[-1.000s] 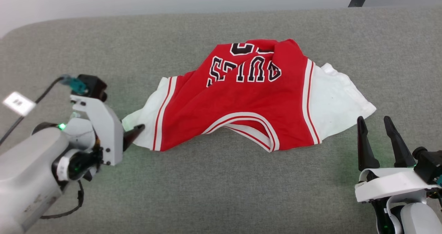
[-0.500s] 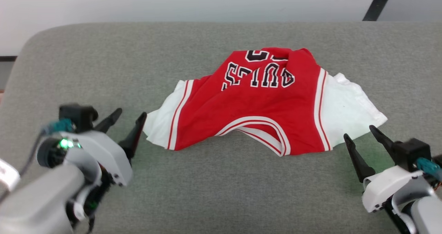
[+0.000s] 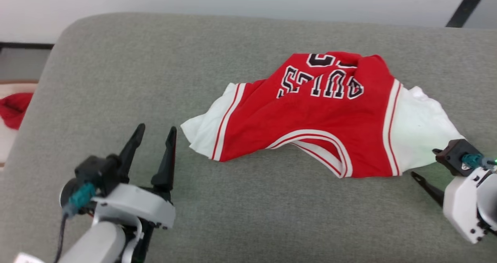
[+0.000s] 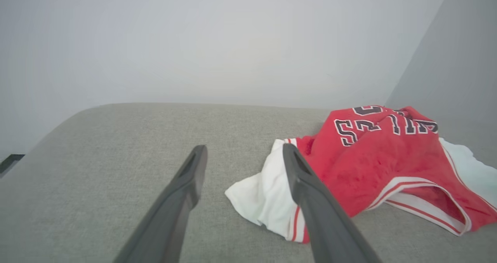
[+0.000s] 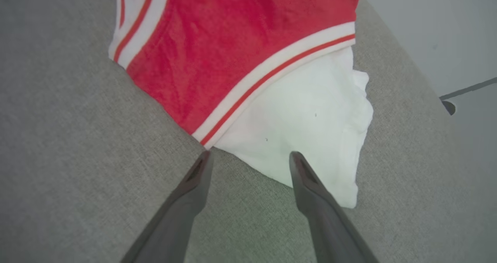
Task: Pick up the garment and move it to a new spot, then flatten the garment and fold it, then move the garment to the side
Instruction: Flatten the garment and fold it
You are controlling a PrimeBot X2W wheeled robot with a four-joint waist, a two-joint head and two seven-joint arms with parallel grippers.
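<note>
Shirt [image 3: 322, 119] lies rumpled on the grey desk [image 3: 116, 69] between the left gripper [image 3: 157, 128], jaws wide and empty just beside one sleeve, and the right gripper [image 5: 250, 154], jaws likewise spread at the other sleeve's edge, perhaps touching it.

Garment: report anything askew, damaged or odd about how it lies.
The garment lies crumpled on the grey cushion, not flat: its far edge is folded over, cutting off the black number, and both white sleeve panels are bunched. Tiny dark specks mark one white panel. No tear shows.
</note>
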